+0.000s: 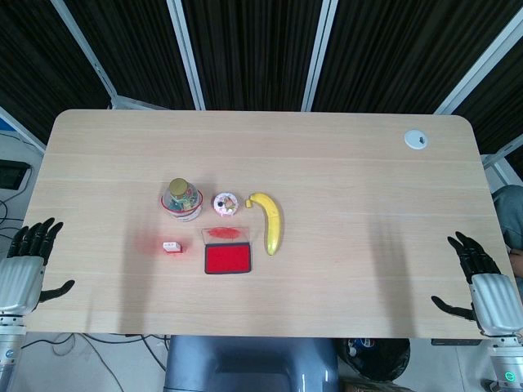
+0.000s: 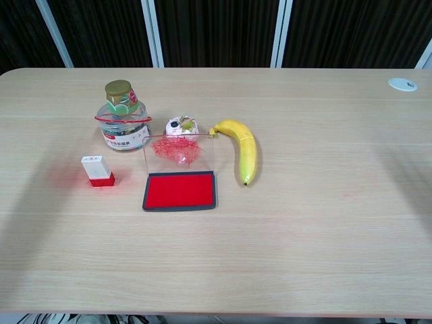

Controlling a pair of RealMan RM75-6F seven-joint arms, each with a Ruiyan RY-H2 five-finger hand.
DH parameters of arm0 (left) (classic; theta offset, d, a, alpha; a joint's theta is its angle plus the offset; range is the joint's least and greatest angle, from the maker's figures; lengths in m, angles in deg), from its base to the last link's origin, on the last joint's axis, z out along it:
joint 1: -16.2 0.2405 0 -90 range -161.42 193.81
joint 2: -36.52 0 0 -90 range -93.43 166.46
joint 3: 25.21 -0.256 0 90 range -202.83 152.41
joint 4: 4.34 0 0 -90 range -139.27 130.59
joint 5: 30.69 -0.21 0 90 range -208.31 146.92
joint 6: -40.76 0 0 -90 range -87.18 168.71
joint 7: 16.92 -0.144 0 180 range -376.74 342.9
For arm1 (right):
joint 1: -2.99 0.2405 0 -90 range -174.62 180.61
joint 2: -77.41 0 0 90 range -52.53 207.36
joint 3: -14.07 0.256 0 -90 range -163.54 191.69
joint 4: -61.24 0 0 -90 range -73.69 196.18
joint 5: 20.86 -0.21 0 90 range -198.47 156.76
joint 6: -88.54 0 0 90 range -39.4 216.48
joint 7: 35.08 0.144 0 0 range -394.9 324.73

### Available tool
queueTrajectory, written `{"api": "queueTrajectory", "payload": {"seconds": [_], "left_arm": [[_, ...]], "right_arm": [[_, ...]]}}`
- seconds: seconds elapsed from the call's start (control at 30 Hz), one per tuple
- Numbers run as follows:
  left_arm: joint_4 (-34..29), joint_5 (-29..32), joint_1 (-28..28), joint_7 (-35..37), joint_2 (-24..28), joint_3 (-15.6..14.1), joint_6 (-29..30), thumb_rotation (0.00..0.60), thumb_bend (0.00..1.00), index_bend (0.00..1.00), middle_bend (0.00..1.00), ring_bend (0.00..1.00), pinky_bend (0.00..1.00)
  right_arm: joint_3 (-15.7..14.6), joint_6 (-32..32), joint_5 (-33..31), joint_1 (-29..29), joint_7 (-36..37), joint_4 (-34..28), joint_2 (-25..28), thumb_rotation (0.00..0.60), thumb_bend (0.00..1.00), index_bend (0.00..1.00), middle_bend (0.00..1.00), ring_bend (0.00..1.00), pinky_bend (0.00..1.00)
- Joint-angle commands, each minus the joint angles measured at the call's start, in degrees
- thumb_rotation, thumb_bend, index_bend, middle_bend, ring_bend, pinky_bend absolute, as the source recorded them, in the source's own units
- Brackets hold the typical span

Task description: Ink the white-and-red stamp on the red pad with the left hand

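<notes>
Stamp [image 2: 98,171] left of red pad [image 2: 179,191]

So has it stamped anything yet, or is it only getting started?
Only starting. Done: the red pad lies open, its clear lid up. In hand: nothing; the left hand and right hand rest open at the table edges. Left: picking up the white-and-red stamp, which stands beside the pad, and pressing it on the ink.
</notes>
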Motion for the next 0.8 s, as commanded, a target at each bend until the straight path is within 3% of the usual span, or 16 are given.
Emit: {"api": "queueTrajectory", "payload": {"seconds": [0.03,0.8], "left_arm": [[0.02,-0.01,0.01,-0.06,0.0,-0.02,-0.01,0.6,0.04,0.0,0.0,0.0,0.0],[-0.12,1.72,-1.37,-1.55,-0.19,0.56,-2.6,0.6,0.04,0.0,0.0,0.0,0.0]], "right_arm": [[0.01,-0.03,-0.06,0.0,0.03,-0.03,0.02,0.6,0.02,0.0,0.0,0.0,0.18],[0.12,-1.34,-1.13,0.35,0.21,-0.39,0.09,0.6,0.04,0.0,0.0,0.0,0.18]]}}
